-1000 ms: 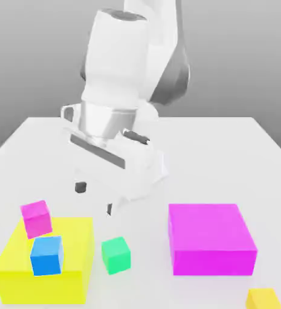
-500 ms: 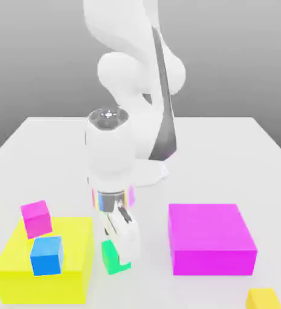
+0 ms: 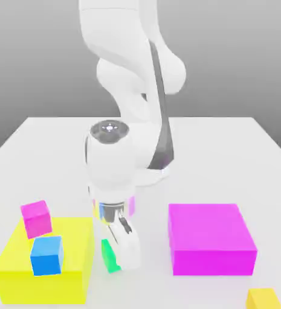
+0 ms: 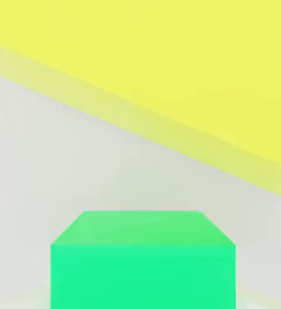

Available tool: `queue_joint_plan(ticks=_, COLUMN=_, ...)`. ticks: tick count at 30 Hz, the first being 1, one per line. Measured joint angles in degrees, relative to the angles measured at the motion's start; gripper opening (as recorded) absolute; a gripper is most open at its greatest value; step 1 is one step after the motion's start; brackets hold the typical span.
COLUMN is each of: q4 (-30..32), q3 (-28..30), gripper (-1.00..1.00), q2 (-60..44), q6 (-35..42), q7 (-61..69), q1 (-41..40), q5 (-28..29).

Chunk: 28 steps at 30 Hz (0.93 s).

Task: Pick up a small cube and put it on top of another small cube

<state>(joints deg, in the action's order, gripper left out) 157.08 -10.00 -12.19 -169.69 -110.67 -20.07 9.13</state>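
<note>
The small green cube (image 3: 109, 256) rests on the white table just to the exterior view's right of the big yellow block (image 3: 46, 265). My gripper (image 3: 119, 253) has come straight down onto it, and its white body hides most of the cube's right side. In the hand view the green cube (image 4: 142, 259) sits very close and centred, with the yellow block's wall (image 4: 167, 60) behind it. A small blue cube (image 3: 46, 254) lies on top of the yellow block.
A small magenta cube (image 3: 36, 218) sits at the yellow block's far corner. A big magenta block (image 3: 210, 238) stands at the exterior view's right, and a small yellow cube (image 3: 263, 299) lies at the front right. The white table (image 3: 227, 151) stretches behind the arm.
The arm swung over and dropped onto the green cube. Since half a second ago it has sunk slightly lower, covering more of the cube. The cubes have not moved.
</note>
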Motion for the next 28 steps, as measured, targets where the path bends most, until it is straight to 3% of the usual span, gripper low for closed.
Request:
queue_joint_plan(ticks=8, q4=1.41, q3=-3.79, gripper=-1.00, q2=8.80, q6=7.09, q7=4.90, q1=-1.46, q5=-5.55)
queue_joint_plan(ticks=13, q4=-3.63, q3=0.24, gripper=-1.00, q2=15.29, q6=18.13, q7=-4.53, q1=-4.78, q5=-3.62)
queue_joint_plan(ticks=19, q4=-9.47, q3=4.96, gripper=-1.00, q2=24.24, q6=32.55, q7=-14.83, q1=-10.87, q5=-9.27)
queue_joint_plan(ticks=21, q4=-9.24, q3=6.31, gripper=-1.00, q2=23.58, q6=32.75, q7=-17.65, q1=-12.73, q5=-9.76)
queue_joint_plan(ticks=24, q4=-7.69, q3=6.66, gripper=-1.00, q2=18.97, q6=26.94, q7=-18.73, q1=-13.32, q5=-9.59)
queue_joint_plan(ticks=25, q4=-7.22, q3=6.66, gripper=1.00, q2=17.57, q6=25.07, q7=-18.82, q1=-13.35, q5=-9.58)
queue_joint_plan(ticks=28, q4=-7.21, q3=6.66, gripper=1.00, q2=17.57, q6=25.06, q7=-18.82, q1=-13.35, q5=-9.58)
